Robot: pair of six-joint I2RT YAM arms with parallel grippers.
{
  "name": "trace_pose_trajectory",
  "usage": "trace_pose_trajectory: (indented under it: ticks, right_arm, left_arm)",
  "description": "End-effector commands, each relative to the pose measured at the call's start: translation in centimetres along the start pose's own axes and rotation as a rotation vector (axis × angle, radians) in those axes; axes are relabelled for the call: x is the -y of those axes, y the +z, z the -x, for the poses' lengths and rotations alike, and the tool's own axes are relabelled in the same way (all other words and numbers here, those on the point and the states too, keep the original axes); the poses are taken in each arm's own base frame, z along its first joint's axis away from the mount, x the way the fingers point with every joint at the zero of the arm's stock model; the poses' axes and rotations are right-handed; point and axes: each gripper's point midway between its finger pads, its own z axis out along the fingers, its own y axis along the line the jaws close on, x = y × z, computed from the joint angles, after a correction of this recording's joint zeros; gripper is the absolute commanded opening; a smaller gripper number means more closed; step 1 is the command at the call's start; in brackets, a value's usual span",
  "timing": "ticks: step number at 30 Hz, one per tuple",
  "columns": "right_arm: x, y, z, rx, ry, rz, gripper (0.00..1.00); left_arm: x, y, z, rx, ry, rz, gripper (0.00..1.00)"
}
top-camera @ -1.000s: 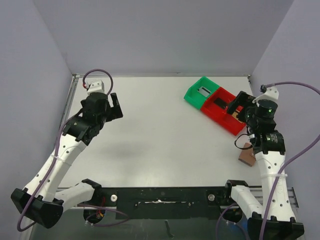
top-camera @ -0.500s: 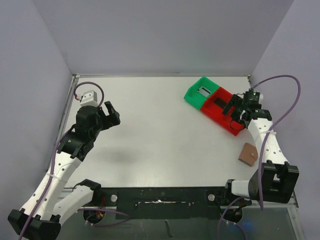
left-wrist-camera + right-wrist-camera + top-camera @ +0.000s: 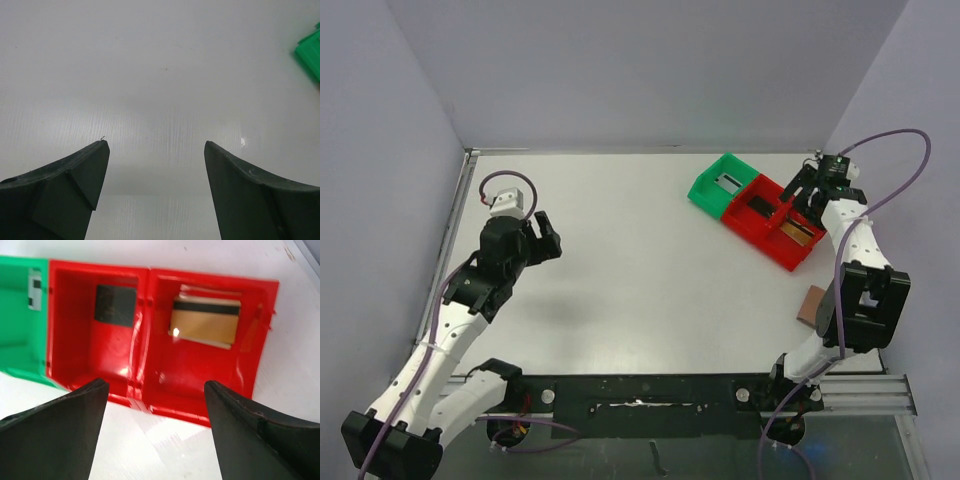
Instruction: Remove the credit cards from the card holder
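Brown, flat card holder [image 3: 810, 303] lies half hidden; right pincer [image 3: 802, 197] at its twelve o'clock, well off, spread wide. Left pincer [image 3: 548, 235] likewise spread.

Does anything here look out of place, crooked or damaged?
Nothing looks spilled or damaged. The gold card lies slightly crooked in the end red bin. The card holder lies apart from it, partly hidden behind the right arm.

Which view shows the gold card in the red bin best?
The right wrist view: the gold card lies near and unblocked, black stripe clear. The top external view shows it tiny; the left wrist view misses it.
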Motion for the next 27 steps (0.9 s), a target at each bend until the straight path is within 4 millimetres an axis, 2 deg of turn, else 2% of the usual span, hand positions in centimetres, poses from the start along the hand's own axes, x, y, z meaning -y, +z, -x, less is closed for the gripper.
trace_pose_trajectory:
  ticks: [1,9,13,20,23,27]
  right_arm:
    - [-2.8,0.8,3.2,0.042,-0.019,0.091,0.78]
    - [-2.7,3.6,2.5,-0.015,-0.049,0.033,0.69]
    - [-3.2,5.1,1.3,-0.072,-0.081,0.044,0.59]
    - [-4.0,6.6,0.2,-0.105,-0.117,0.042,0.55]
    - [-4.4,7.1,-0.2,-0.121,-0.138,0.034,0.54]
    - [-4.8,7.6,-0.6,-0.129,-0.154,0.029,0.53]
  left_arm:
    - [-0.5,0.6,1.2,0.044,0.037,0.025,0.75]
    - [-1.9,1.1,-0.9,0.015,0.045,0.064,0.75]
    - [-2.6,1.3,-1.9,0.015,0.042,0.079,0.75]
    - [-3.6,1.8,-3.4,0.021,0.008,0.102,0.74]
    - [-4.2,2.2,-5.1,-0.002,0.001,0.111,0.73]
    - [-4.2,2.3,-5.0,-0.003,0.008,0.114,0.7]
